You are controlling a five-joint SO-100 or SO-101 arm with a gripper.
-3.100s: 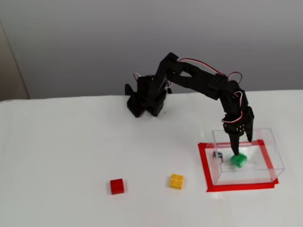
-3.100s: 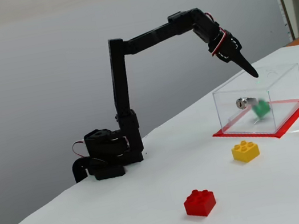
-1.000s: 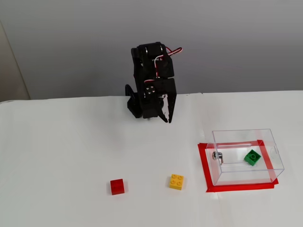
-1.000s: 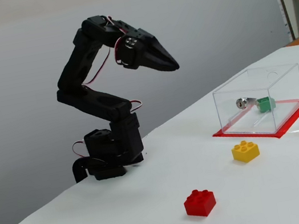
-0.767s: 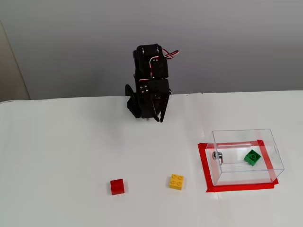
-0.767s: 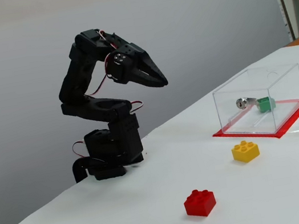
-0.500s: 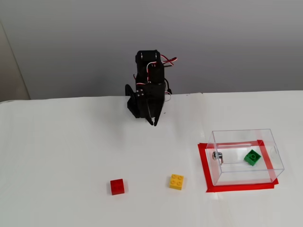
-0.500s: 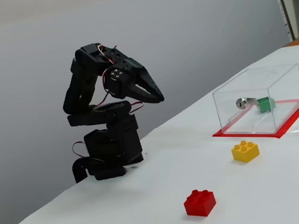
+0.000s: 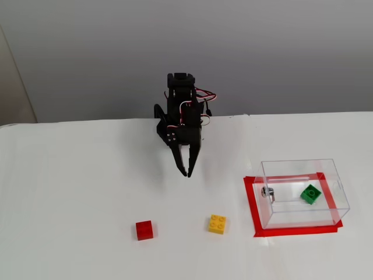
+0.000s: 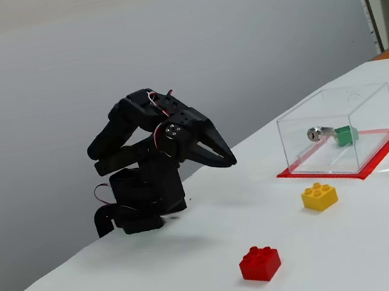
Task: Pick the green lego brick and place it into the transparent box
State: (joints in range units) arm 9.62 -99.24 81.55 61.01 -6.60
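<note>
Green lego brick (image 9: pixel 310 193) inside transparent box (image 9: pixel 268 213), walls blurring it; fingers (image 9: pixel 187 173) empty, tips nearly together.

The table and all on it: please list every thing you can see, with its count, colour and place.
green lego brick: one, bright green, lying inside the transparent box, toward its right end in a fixed view.
transparent box: one, clear, on the right of the table in both fixed views.
red tape: one frame, red, on the table around the base of the box.
small metal part: one, silvery, at the left wall of the box; what it is I cannot tell.
yellow brick: one, yellow, on the table left of the box.
red brick: one, red, on the table left of the yellow brick.
table: one, white.
arm: one, black, folded low over its base at the back.
gripper: one, black, empty, pointing down, apart from all bricks.
</note>
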